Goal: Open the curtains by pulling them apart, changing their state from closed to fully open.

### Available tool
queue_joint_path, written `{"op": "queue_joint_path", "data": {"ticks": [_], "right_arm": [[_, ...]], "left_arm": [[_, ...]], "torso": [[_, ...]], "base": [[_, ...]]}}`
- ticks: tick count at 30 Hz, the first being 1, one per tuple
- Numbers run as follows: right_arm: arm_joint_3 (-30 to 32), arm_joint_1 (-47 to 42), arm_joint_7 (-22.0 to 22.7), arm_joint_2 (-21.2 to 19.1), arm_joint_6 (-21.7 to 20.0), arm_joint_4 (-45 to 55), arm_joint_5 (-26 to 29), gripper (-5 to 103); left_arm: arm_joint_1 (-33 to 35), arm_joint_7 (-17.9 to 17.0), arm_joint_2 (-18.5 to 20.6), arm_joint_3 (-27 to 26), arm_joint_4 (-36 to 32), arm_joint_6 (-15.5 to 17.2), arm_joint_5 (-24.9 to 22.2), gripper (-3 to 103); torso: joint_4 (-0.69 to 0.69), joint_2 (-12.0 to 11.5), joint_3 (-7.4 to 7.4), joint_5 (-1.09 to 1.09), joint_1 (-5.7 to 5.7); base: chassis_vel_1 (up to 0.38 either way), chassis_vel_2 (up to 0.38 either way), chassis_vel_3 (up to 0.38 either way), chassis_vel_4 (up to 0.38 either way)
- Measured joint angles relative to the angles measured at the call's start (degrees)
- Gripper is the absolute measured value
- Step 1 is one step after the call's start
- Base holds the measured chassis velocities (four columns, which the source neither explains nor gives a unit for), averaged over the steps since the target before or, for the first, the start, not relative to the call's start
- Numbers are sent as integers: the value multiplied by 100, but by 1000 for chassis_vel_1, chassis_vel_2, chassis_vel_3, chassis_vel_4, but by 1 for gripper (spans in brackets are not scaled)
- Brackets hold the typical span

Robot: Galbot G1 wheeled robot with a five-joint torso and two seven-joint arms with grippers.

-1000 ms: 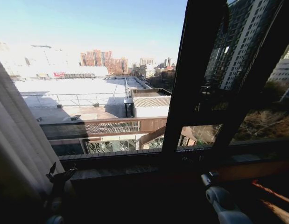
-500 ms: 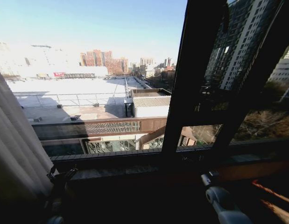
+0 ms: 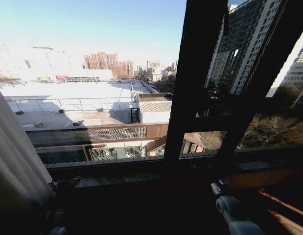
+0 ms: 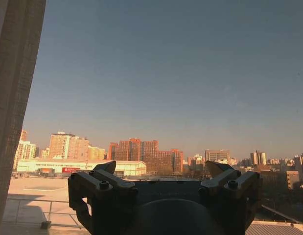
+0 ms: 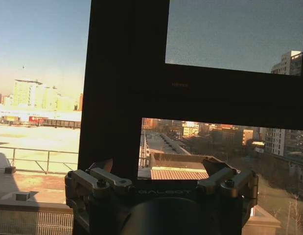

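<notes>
The left gripper (image 3: 62,184) sits low at the robot's left, its 2 fingers (image 4: 104,177) spread apart and empty. The right gripper (image 5: 161,171) is raised at the right, its fingers likewise parted, nothing between them.

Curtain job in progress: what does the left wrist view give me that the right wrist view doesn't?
Left wrist: the sheer curtain hanging along one edge, beside the open left pincer, which holds nothing, against open sky. Right wrist: the dark window frame crossing the glass ahead of the open, empty right pincer, with no fabric. Both: a pincer pointing at the window and the city rooftops outside.
</notes>
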Motion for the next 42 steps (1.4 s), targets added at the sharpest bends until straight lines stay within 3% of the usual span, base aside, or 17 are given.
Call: {"op": "queue_joint_path", "data": {"ticks": [42], "right_arm": [[0,0,0,0,0,0,0,100]], "left_arm": [[-3,-8,4,-1,6,2,-2,100]], "torso": [[1,0,-1,-2,1]], "base": [[-348,-339,348,345]]}}
